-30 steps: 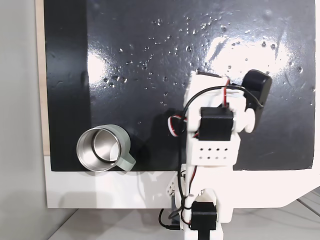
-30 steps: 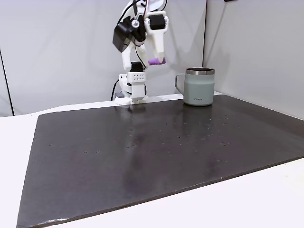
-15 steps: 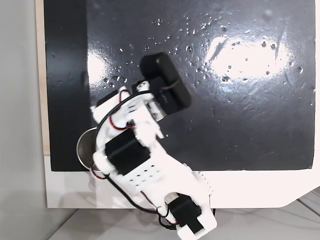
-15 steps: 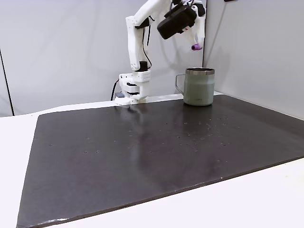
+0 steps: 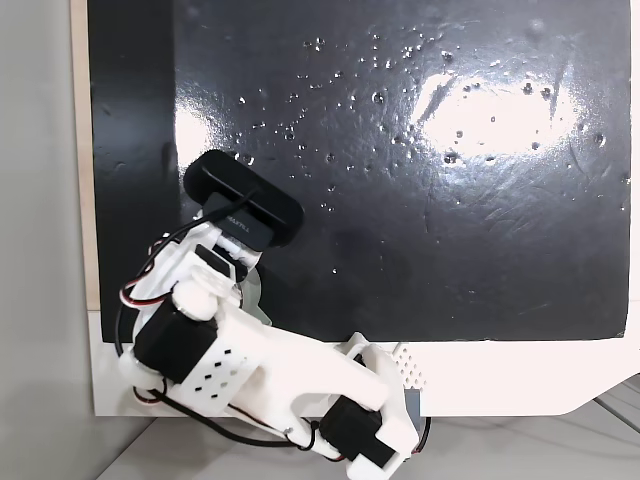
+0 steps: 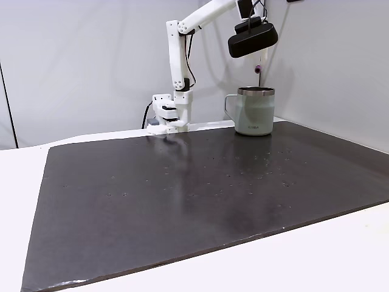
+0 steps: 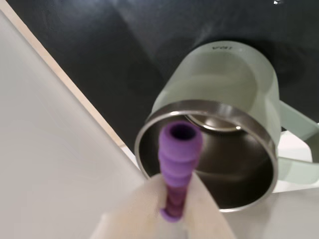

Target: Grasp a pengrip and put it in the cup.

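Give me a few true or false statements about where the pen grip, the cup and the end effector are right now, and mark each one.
1. The end effector is holding the purple pengrip. True.
2. The pengrip already lies at the bottom of the cup. False: it is still clamped in the end effector, above the cup's open mouth.
3. The cup stands upright on the dark mat. True.
4. The cup lies tipped on its side. False: in a fixed view it stands upright with its opening upward.
5. The cup has a handle on its side. True.
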Action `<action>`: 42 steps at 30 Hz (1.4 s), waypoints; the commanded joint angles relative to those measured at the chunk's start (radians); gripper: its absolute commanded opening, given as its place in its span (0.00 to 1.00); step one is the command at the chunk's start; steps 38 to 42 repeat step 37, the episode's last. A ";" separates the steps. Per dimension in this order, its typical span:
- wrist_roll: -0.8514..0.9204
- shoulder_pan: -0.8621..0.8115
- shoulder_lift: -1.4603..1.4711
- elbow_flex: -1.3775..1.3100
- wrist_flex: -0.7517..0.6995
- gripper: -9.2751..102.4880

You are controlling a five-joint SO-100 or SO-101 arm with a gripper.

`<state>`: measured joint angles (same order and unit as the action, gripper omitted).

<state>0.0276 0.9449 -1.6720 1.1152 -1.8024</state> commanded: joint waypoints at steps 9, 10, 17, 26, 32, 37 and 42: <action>0.118 0.233 0.041 0.032 -0.025 0.08; 0.123 0.235 0.046 0.038 -0.025 0.08; 0.127 0.232 0.051 0.048 -0.025 0.18; 0.129 0.224 0.048 0.052 -0.025 0.36; 0.129 0.224 0.054 0.048 -0.025 0.36; 0.129 0.224 0.052 0.043 -0.025 0.36; 0.129 0.224 0.052 0.043 -0.025 0.36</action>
